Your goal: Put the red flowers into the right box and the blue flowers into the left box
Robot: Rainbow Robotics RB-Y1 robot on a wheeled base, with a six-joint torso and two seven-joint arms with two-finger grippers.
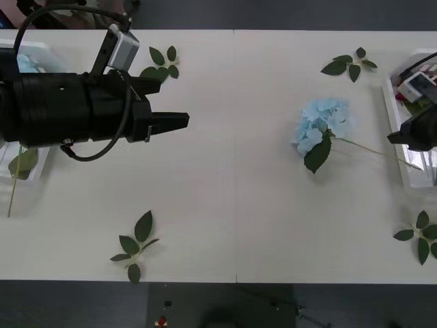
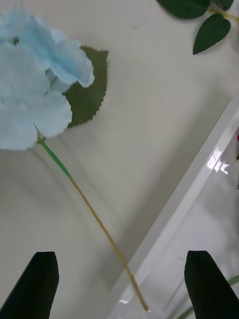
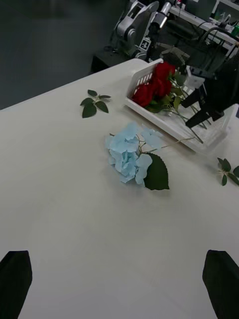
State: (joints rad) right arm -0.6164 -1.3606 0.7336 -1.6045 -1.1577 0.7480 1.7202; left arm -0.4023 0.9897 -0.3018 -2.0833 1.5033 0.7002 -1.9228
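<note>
Left gripper (image 1: 179, 123) is being held over the table (image 1: 225, 225), jaws spread, nothing pinched. 1 blue flower (image 1: 322, 125) is lying right of centre, stem tip crossing the right box (image 3: 172, 128) rim. Right gripper (image 1: 401, 137), jaws spread, is hovering there. Red flowers (image 3: 155, 85) are lying inside.

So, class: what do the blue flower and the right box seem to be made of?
Blue flower: probably fabric petals, matte and faintly crinkled; its stem looks like wire with the green coating partly gone. Right box: likely white plastic, glossy, with slotted walls.
</note>
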